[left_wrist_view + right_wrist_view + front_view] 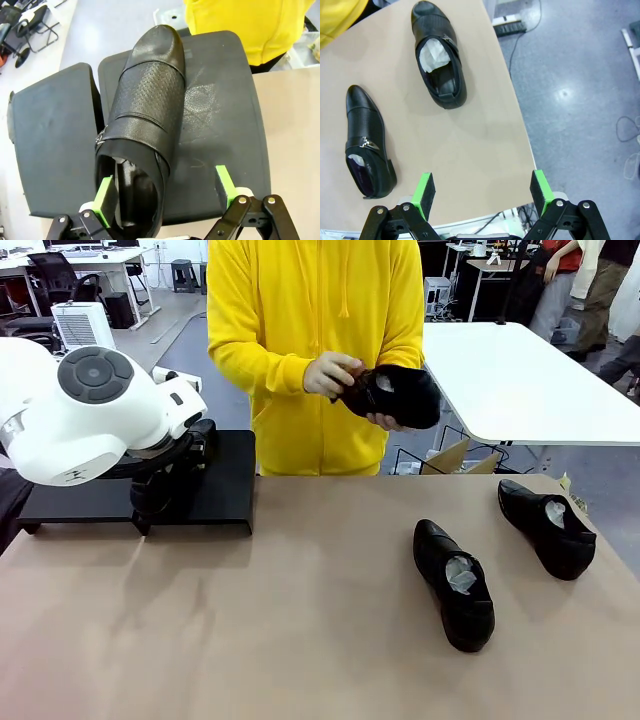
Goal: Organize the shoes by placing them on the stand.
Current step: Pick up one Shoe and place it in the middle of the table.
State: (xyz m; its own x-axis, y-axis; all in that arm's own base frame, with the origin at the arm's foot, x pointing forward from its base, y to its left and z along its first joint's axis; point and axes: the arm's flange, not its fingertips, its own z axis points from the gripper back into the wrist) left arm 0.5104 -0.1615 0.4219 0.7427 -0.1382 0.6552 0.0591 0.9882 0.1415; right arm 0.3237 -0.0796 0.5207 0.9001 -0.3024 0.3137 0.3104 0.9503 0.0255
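Left pincer [165, 180] stands wide around a shoe [145, 115] on the stand [220, 100]; right pincer [481, 180] equally wide.

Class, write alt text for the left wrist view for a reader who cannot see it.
A black dress shoe lies on the black stand, toe pointing away, with the left gripper open at its heel end. A person's yellow top shows beyond the stand.

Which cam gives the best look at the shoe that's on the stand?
Left wrist view: the shoe lies full length on the stand, seen from above, framed by the open left claw. In the front view the left arm covers that spot. The right wrist view looks at two other shoes.
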